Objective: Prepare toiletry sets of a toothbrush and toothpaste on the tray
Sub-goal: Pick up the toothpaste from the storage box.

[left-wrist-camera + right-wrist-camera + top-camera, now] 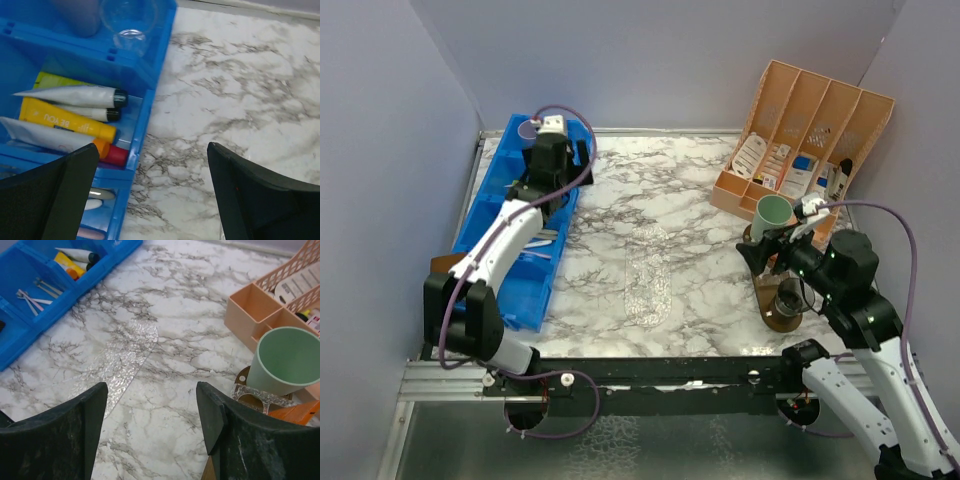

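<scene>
A mint green cup [772,212] stands empty at the right on a brown wooden tray [767,312], and shows in the right wrist view [285,360]. A smoky dark cup [788,298] stands on the same tray nearer me. My right gripper [770,256] is open and empty, just left of the mint cup [151,390]. My left gripper [560,165] is open and empty [152,150] over the right wall of the blue bin [145,107]. The bin holds several tubes [65,120], thin toothbrushes [31,299] and a clear cup [127,20].
A peach divided organiser [810,130] with small packets stands at the back right. A clear textured oval mat [647,272] lies on the marble top in the middle. A clear perforated holder [260,394] sits under the mint cup. Grey walls enclose the table.
</scene>
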Controlling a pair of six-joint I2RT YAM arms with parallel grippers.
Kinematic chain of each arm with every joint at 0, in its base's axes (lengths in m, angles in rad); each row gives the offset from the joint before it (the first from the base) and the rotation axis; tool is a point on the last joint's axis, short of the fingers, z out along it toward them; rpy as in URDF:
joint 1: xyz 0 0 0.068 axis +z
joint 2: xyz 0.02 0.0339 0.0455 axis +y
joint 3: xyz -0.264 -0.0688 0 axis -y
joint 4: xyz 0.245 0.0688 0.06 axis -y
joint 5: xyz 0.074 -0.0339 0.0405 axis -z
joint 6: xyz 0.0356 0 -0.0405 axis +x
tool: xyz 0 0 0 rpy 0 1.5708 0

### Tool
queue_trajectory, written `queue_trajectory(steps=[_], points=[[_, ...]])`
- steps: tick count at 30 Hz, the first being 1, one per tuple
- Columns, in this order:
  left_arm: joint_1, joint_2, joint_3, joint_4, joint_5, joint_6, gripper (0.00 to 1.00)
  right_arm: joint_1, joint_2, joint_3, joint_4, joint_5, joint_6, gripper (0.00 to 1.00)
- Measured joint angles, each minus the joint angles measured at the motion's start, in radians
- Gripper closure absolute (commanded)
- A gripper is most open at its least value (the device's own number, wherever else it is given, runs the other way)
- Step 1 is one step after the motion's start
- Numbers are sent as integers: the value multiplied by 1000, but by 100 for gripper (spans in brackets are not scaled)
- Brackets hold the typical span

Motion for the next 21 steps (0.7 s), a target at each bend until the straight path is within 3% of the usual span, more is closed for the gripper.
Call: queue_trajectory(steps=[5,9,15,21], points=[[162,223,295,-214,-34,-233,17,53,-166,-74,46,91,-13,24],[248,373,448,-351,-34,-397,19,57,-209,-90,66,130,-13,24],[281,560,609,-524,-29,-595,27,65,-214,-106,75,133,-12,24],[285,685,748,-621,0,-731,28,69,-240,-109,79,143,-12,24]])
